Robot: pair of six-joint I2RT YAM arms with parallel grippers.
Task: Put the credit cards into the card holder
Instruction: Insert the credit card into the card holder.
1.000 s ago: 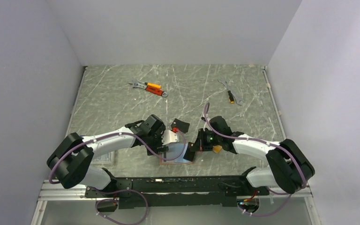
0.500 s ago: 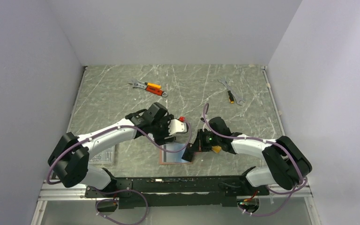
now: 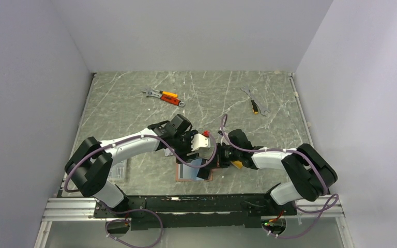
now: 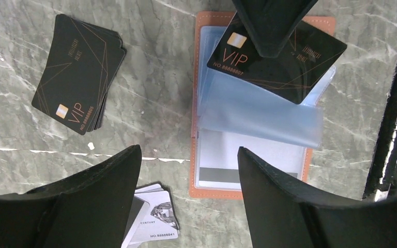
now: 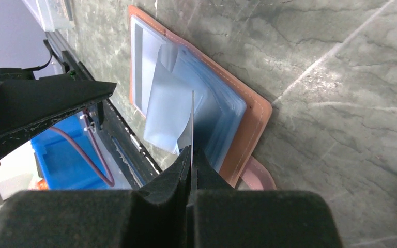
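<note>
The card holder [image 4: 195,129] lies open on the green marbled surface [image 4: 155,119], clear sleeves fanned up. Right gripper [image 5: 191,164] is clamped on one black card [image 4: 289,62] over the holder's 12 o'clock end. Left gripper [image 4: 188,155] hangs wide open, holding nothing. Black card stack [image 4: 77,72] sits at the holder's 9 o'clock, silver-white cards [image 4: 152,225] at 7. Two orange-handled tools [image 3: 163,96] far back, pale walls [image 3: 186,36] around.

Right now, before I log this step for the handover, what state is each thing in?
left claw: open, empty.
right claw: shut on the black card.
black card: held over the card holder's sleeves.
card holder: open, flat on the table.
black card stack: lying beside the card holder.
silver cards: lying on the table, partly hidden.
</note>
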